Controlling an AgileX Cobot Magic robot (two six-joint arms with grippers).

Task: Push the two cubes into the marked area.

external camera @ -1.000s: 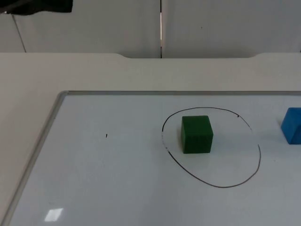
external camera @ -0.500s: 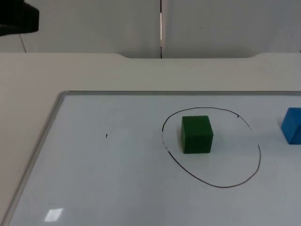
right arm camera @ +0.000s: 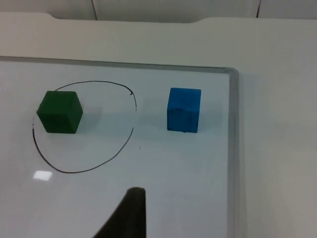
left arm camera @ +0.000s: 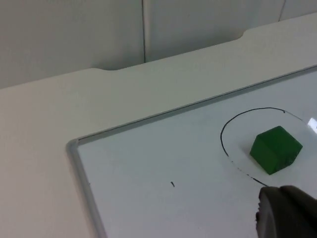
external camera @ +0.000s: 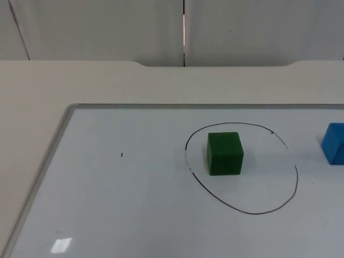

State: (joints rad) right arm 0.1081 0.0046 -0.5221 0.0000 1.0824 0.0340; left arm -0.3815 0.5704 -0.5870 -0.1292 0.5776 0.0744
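The green cube (external camera: 225, 153) sat inside the drawn ring (external camera: 296, 177) on the whiteboard (external camera: 107, 204). The blue cube (right arm camera: 184, 109) stood outside it, ahead of the right tool (right arm camera: 130, 214); I couldn't tell either tool's grip. The left tool (left arm camera: 287, 213) hung well away from the green cube.

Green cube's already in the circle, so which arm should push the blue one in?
Right, probably. The blue cube sits outside the drawn circle on the robot's right side, in plain sight of the right gripper; the green cube is inside.
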